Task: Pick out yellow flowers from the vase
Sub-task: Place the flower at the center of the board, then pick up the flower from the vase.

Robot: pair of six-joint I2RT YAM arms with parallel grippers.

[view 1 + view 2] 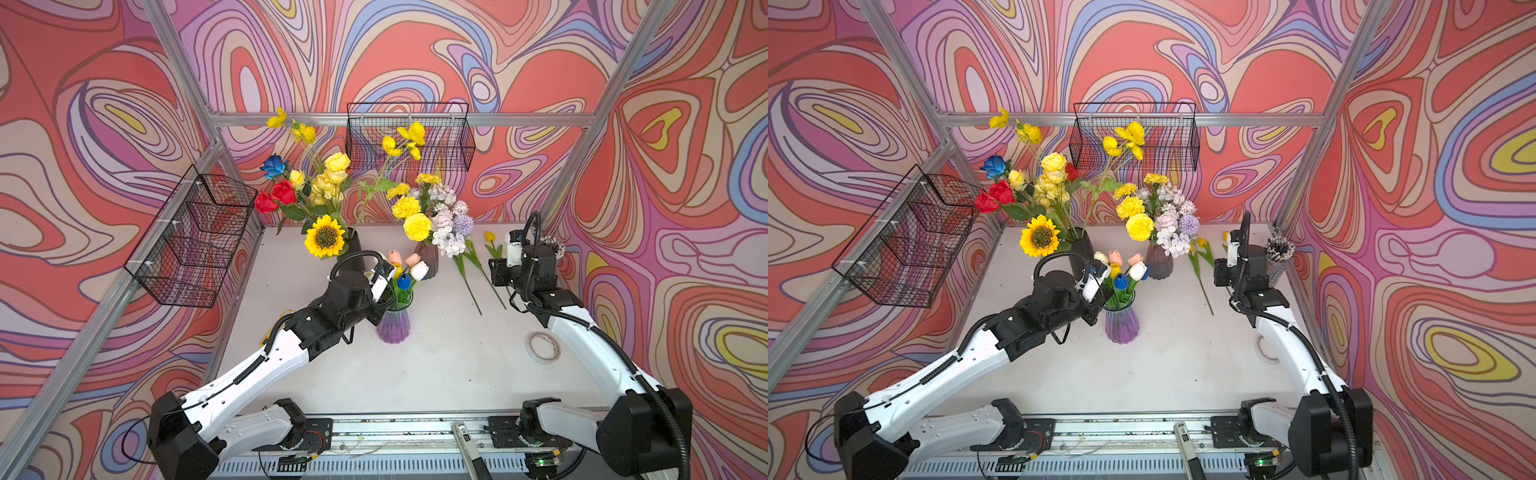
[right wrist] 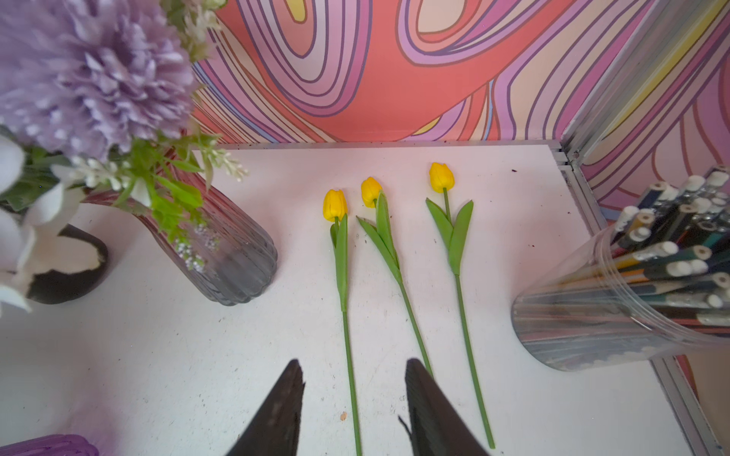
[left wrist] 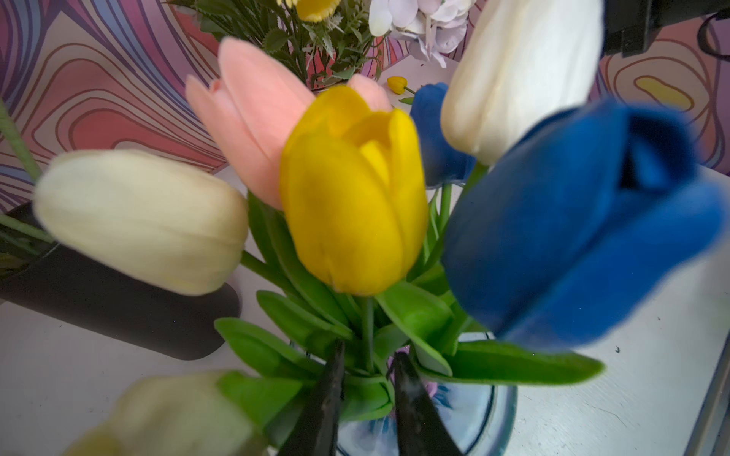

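In both top views, a white table [image 1: 415, 365] stands between swirl-patterned walls [image 1: 1183, 50] hung with wire baskets [image 1: 449, 137]. In the left wrist view, the left gripper [image 3: 369, 355] sits narrowly parted around the stem of a yellow tulip [image 3: 351, 197] in the purple vase [image 3: 486, 414]; whether it pinches cannot be told. In the right wrist view, the right gripper [image 2: 353, 367] gapes empty above three yellow tulips [image 2: 371, 191] lying on the table
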